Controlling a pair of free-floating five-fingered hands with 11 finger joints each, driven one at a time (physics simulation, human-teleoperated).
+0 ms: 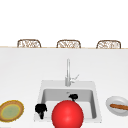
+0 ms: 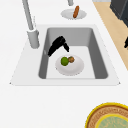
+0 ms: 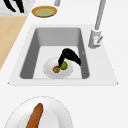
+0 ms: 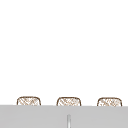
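Because the right hand (image 3: 68,55) reaches down into the sink (image 3: 35,47) from the faucet (image 3: 96,37) side, its open fingers hover beside the green lime (image 3: 64,65) on the white plate (image 3: 48,70), while the left hand (image 1: 40,109) hangs curled and empty at the sink's near-left rim.

Setting: a kitchen. A rectangular grey recessed sink (image 1: 43,96) is set into a white tabletop (image 1: 20,75), with a tall chrome tap (image 1: 68,72) behind it. A round white plate carrying a brown sausage (image 1: 117,106) rests at one side. Three woven wicker chair backs (image 1: 68,44) line the far edge.
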